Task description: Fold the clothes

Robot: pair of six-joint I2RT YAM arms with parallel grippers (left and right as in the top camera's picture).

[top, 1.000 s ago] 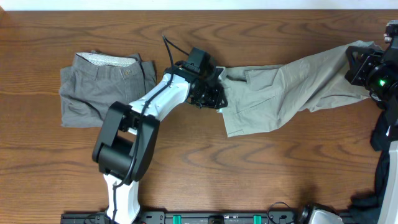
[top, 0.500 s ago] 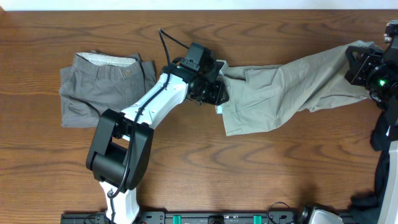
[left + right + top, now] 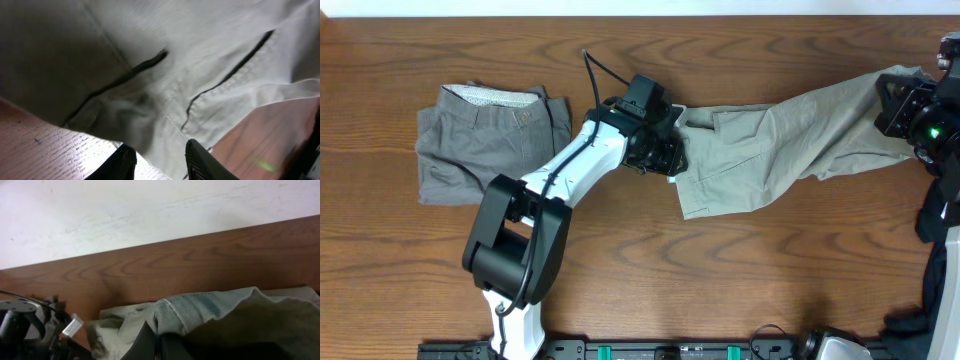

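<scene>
**Khaki shorts held up by the right gripper**

The khaki shorts [image 3: 770,150] hang from the raised right gripper, sloping down toward the centre of the wooden table [image 3: 720,280]. Their long axis runs left to right and slants toward the far edge at the right-hand end. The broad end lies at the centre; the narrow end is drawn up at the right.

The left gripper [image 3: 668,158] is set at the shorts' left edge. In the left wrist view its fingers [image 3: 200,160] are seen standing apart, with the seamed cloth and a pocket slit [image 3: 227,67] lying just past the tips.

The right gripper [image 3: 888,100] is clamped on the narrow end, where the cloth is bunched and lifted off the table; a stitched hem [image 3: 200,310] is seen folded over just beyond its tips.

The dark grey shorts [image 3: 485,150] are laid folded well to the left, apart from both grippers, with the dotted waistband lining [image 3: 490,96] turned toward the far edge.
</scene>
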